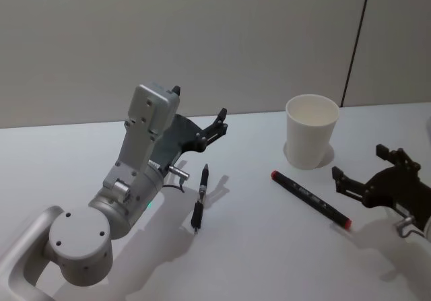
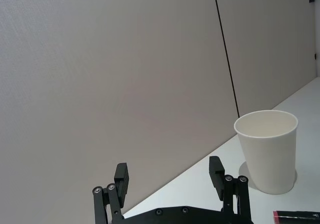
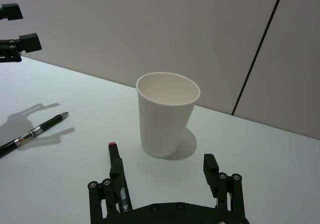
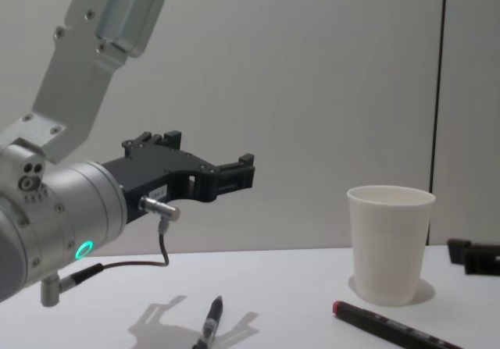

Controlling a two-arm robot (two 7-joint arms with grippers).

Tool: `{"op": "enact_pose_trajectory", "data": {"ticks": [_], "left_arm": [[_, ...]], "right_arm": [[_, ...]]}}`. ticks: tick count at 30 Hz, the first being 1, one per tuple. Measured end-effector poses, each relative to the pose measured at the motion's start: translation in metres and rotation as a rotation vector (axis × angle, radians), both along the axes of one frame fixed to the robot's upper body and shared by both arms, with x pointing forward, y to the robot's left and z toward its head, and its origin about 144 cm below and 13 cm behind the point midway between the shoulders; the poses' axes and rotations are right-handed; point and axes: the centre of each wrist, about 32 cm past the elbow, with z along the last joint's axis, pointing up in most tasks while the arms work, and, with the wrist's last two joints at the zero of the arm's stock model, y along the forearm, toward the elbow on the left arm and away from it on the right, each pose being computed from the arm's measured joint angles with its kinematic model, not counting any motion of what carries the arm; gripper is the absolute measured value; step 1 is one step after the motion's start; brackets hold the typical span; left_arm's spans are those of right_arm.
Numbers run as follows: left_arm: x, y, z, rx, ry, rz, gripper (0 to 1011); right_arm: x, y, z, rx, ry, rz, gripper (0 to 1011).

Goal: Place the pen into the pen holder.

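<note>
The pen holder [image 1: 311, 130], a plain white paper cup, stands upright at the back right of the white table. A slim black pen [image 1: 200, 196] lies left of centre. A black marker with red ends [image 1: 310, 198] lies in front of the cup. My left gripper [image 1: 200, 106] hangs open in the air above and behind the black pen, holding nothing. My right gripper [image 1: 359, 163] is open and empty just right of the marker, low over the table. The right wrist view shows the cup [image 3: 167, 114], the marker [image 3: 117, 176] by one finger, and the pen [image 3: 35, 131] farther off.
The table [image 1: 256, 260] is bare apart from these things. A plain grey wall [image 1: 202, 38] with a dark vertical seam closes the back edge. In the chest view the left gripper [image 4: 211, 158] hovers well above the pen [image 4: 211, 325], left of the cup [image 4: 389, 243].
</note>
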Motion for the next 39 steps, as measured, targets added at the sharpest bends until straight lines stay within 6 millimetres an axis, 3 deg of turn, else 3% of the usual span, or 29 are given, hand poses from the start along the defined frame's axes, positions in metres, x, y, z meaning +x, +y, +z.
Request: {"op": "enact_pose_trajectory", "data": {"ticks": [21,39], "left_arm": [[0.000,0.000,0.000,0.000,0.000,0.000,1001],[0.000,0.000,0.000,0.000,0.000,0.000,1001]], "right_arm": [[0.022,0.023,0.007,-0.098,0.143,0.035,1001],[0.043,0.038,0.000,-0.178,0.195,0.062,1001]]}}
